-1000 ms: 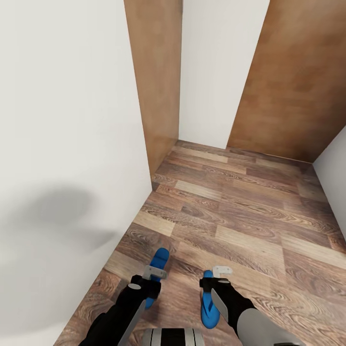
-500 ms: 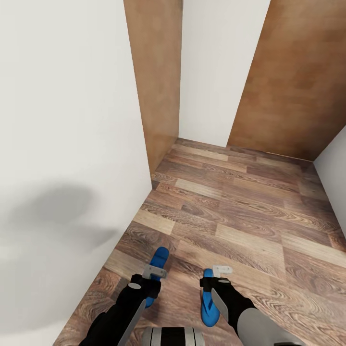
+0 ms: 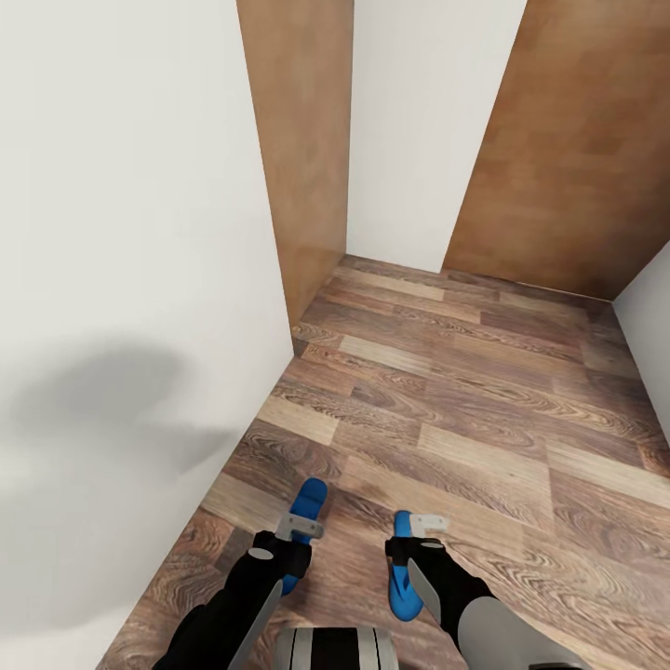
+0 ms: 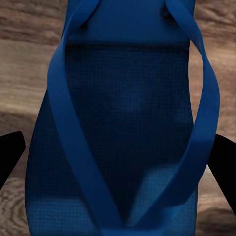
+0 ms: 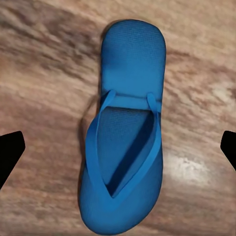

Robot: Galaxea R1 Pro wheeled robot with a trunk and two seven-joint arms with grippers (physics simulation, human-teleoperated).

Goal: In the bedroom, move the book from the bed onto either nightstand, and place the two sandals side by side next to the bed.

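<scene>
Down at the bottom of the head view, both arms reach forward over the wooden floor [image 3: 447, 400]. The left pincer [image 3: 299, 530] is above one blue sandal [image 3: 307, 507], whose end comes out in front of it. In the left wrist view this left sandal [image 4: 128, 123] is very close, with its straps running in a V, and the two dark fingertips [image 4: 10, 155] stand at both sides of it, wide apart. They look just beside its edges, but I cannot tell if they touch it, and I cannot tell from the pictures if the sandal lies on the floor or is lifted.

The right pincer [image 3: 426, 527] is over the other sandal [image 3: 402, 586], which lies on the planks and points back toward me. In the right wrist view the right sandal [image 5: 127, 132] is seen whole, flat on the floor [image 5: 44, 98], with a shadow at its side. The right fingertips [image 5: 10, 152] are far apart at both edges of the view, well apart from the sandal, so this pincer is open and holds nothing.

Ahead, brown wood panels [image 3: 577, 140] and a white wall strip [image 3: 419, 130] close the narrow space.
</scene>
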